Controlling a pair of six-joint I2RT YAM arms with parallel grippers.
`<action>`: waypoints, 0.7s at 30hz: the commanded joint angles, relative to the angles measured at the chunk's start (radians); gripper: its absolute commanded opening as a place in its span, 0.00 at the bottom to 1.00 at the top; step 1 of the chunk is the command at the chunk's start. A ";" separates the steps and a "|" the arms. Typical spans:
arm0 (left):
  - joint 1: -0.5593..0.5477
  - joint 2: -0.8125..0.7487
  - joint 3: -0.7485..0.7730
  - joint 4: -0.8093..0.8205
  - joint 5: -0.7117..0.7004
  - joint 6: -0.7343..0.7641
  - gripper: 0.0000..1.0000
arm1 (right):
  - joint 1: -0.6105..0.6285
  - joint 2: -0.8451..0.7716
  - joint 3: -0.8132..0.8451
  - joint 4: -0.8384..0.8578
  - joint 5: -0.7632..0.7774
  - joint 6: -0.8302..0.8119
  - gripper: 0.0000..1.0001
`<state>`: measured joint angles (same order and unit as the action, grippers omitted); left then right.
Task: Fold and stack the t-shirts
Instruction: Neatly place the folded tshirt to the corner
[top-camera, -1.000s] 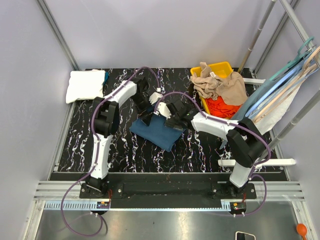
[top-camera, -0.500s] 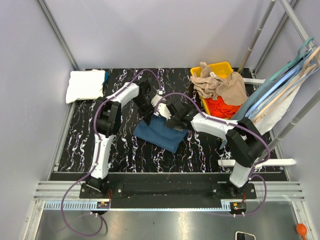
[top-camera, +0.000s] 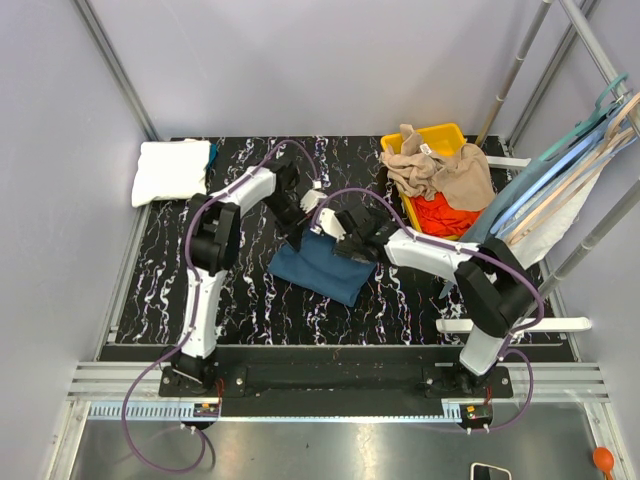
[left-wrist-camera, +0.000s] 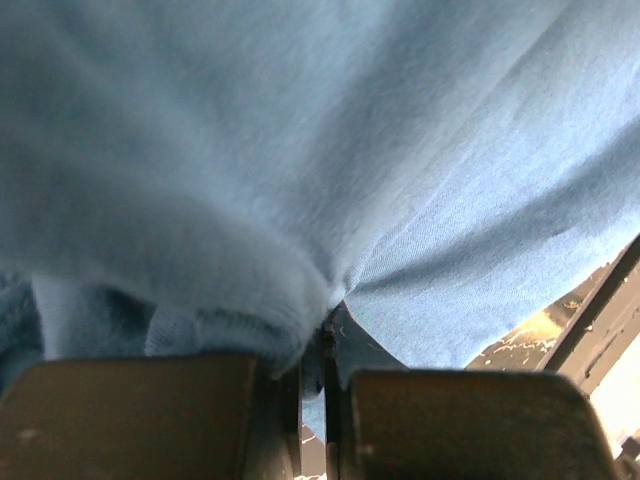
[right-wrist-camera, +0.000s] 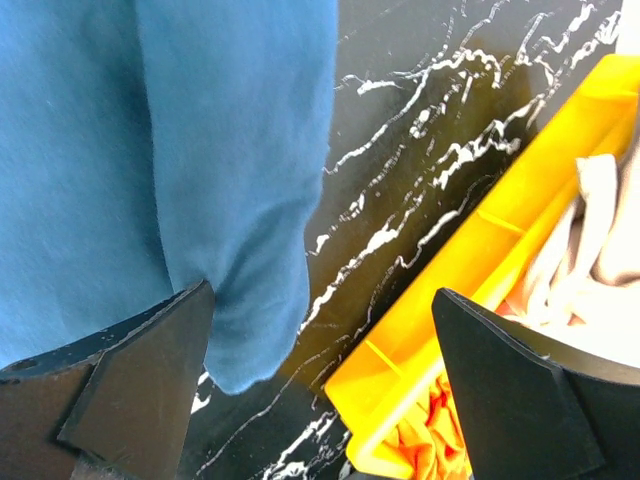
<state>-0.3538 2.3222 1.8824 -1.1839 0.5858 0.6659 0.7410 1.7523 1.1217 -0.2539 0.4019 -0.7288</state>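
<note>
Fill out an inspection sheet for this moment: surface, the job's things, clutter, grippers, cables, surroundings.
Surface: black marbled tabletop, nothing spilled.
Job's things: teal-blue t-shirt partly folded at the centre. White t-shirt lies folded at the far left corner. Tan t-shirts and a red-orange t-shirt are heaped in the yellow bin.
Clutter: pale blue and beige hangers lean at the far right.
Grippers: left gripper is shut, pinching the teal-blue t-shirt's edge. Right gripper is open above its other edge, holding nothing.
Cables: purple cables run along both arms, none snagged on cloth.
Surroundings: grey walls and metal frame.
</note>
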 joint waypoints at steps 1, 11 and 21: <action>0.042 -0.092 -0.037 0.102 -0.145 -0.049 0.00 | 0.009 -0.082 -0.020 0.024 0.052 -0.014 0.99; 0.153 -0.170 0.020 0.176 -0.504 -0.060 0.00 | 0.011 -0.093 -0.051 0.027 0.060 0.003 0.99; 0.298 -0.066 0.314 0.242 -0.741 -0.020 0.00 | 0.009 -0.080 -0.074 0.038 0.066 0.008 0.99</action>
<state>-0.0948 2.2200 2.0518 -1.0298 0.0036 0.6220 0.7418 1.6970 1.0508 -0.2508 0.4370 -0.7284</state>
